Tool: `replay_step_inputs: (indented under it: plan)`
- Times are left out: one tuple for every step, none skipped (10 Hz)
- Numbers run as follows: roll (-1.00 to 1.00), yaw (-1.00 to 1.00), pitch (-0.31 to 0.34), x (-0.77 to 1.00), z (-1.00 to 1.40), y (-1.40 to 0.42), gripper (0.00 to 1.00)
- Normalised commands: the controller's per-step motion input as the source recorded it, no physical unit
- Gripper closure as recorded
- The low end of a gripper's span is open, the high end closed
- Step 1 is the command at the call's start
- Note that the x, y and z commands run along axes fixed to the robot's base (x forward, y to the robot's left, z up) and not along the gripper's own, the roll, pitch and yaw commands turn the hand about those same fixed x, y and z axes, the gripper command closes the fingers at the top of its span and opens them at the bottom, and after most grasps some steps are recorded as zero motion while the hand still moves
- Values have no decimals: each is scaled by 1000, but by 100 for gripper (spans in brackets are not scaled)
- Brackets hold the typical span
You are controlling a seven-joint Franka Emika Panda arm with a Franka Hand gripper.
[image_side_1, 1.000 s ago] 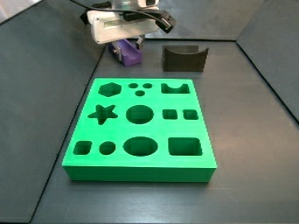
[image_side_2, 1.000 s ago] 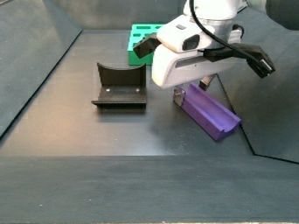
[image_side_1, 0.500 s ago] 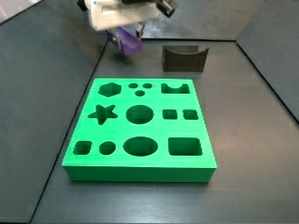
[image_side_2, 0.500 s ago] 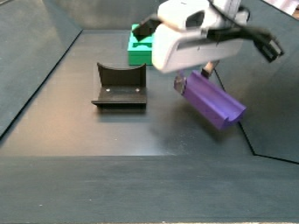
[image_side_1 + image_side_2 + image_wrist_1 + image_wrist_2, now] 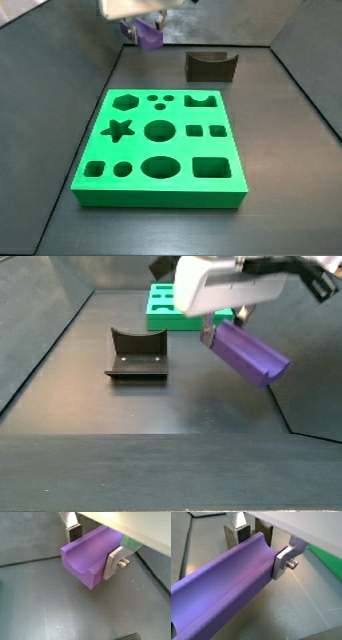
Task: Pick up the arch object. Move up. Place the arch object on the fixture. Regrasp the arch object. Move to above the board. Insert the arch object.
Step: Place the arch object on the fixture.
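Lifting step in hand, by the look of it: tool [image 5: 92, 551] clamped on the small purple elongated arch object of matte plastic [image 5: 88, 556], flat silver fingers [image 5: 283, 561] pressed to its two long sides, U-shaped channel showing open in both wrist views. Held clear of the dark floor, tilted, left of centre in a side view [image 5: 151, 34], well above floor level [image 5: 249, 354].

Next, probably: carry across to the small dark blocky fixture with the curved notch [image 5: 210, 66], just right of the tool there, and lower the piece into that notch.

Nothing seen standing between piece and fixture. Large bright green board with shaped cut-outs [image 5: 163, 190] lies nearer, apart from both. Dark enclosure walls [image 5: 305, 80] close by on both sides.
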Motion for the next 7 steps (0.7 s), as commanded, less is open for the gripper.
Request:
replay_step_inputs:
  plan:
    - [7, -3, 25, -19, 1000, 3, 100]
    - [11, -6, 30, -22, 1000, 5, 100]
    - [13, -7, 31, -24, 1000, 6, 100]
    - [17, -9, 39, -25, 914, 9, 100]
    - [19, -10, 44, -23, 809, 10, 100]
    - [23, -10, 54, -9, 542, 13, 100]
    - [23, -10, 62, -4, 435, 14, 100]
